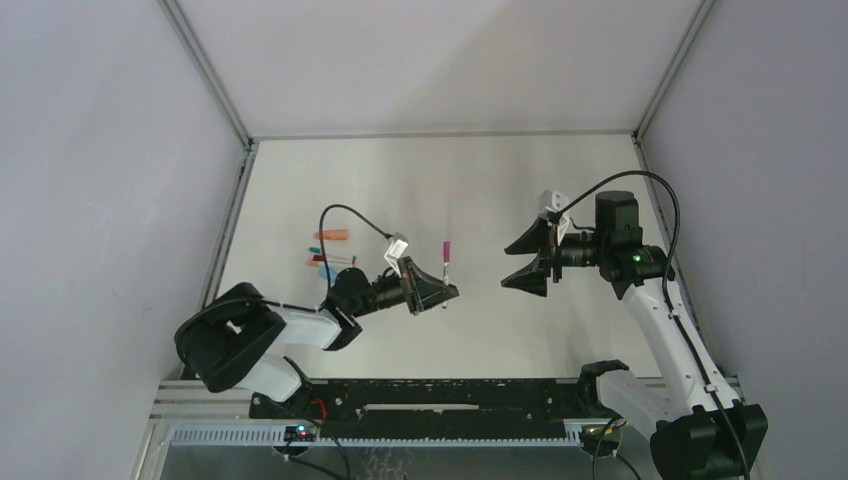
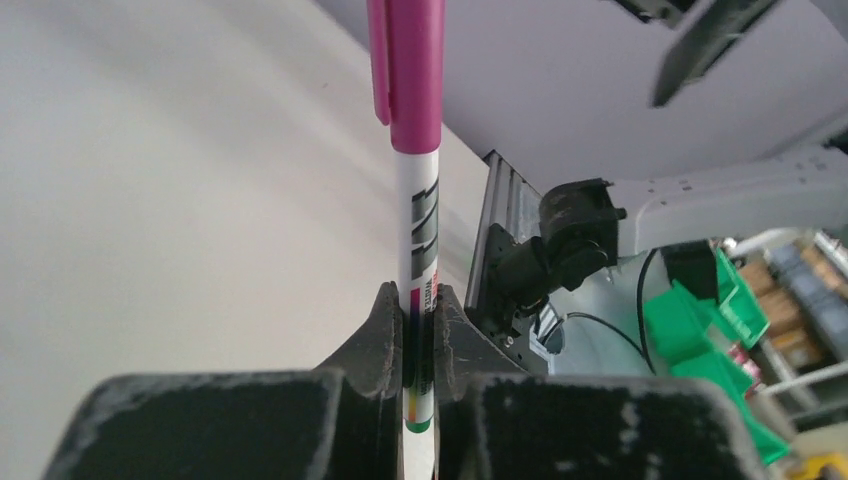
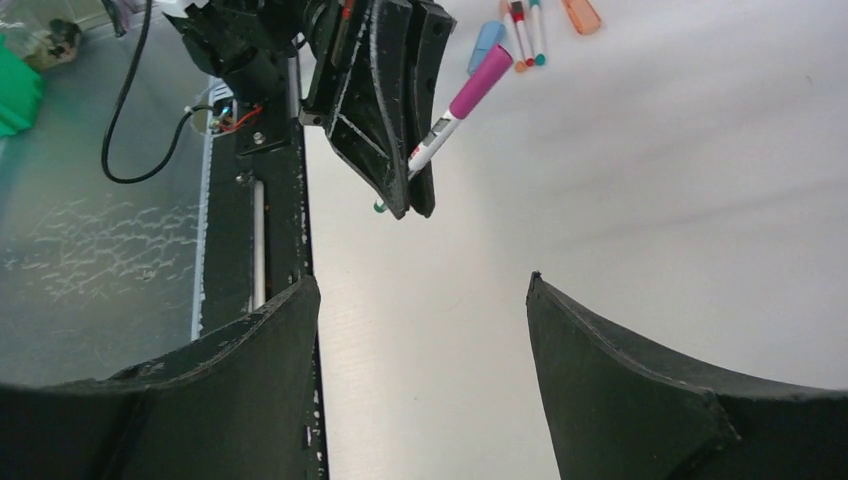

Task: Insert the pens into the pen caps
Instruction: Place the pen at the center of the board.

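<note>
Pen (image 2: 418,250), white-barrelled with a magenta cap (image 2: 410,70) on its far end, is clamped near its tail in the shut left gripper (image 2: 420,330), above the middle of the table (image 1: 500,180). Right gripper (image 3: 425,290) stands wide open, empty, well apart toward the right edge; loose pens and caps (image 1: 330,258) lie near the left edge. Judged light, stiff, smooth, liable to swivel; grip mid-barrel, tip end clear.

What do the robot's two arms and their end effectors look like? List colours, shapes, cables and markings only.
Both the left arm and right arm have white link shells with bulky black joints. The left end effector and right end effector are matt black, each with two wedge-shaped fingers. A thin black cable loops over each wrist; a green light glows on the right arm.
</note>
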Robot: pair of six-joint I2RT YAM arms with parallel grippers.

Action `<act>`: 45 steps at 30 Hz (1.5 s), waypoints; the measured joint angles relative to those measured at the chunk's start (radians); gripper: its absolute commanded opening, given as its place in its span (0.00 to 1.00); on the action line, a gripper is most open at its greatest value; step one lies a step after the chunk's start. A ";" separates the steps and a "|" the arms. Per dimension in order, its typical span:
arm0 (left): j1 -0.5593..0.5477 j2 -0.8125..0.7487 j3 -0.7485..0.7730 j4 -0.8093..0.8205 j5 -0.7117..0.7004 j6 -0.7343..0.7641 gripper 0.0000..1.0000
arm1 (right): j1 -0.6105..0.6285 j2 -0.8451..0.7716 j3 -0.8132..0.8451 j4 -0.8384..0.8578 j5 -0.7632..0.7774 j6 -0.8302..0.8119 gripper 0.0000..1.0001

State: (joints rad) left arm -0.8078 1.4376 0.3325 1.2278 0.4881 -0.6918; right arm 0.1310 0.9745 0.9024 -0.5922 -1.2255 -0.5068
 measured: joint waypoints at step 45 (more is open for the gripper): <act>0.334 -0.680 -0.135 -1.305 -0.979 -0.430 0.14 | 0.002 0.017 0.000 0.035 0.137 0.017 0.83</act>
State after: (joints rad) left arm -0.4736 0.7578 0.1970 -0.0776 -0.4908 -1.1221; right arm 0.1333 0.9916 0.9020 -0.5571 -1.0889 -0.4896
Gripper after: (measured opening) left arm 0.141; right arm 0.825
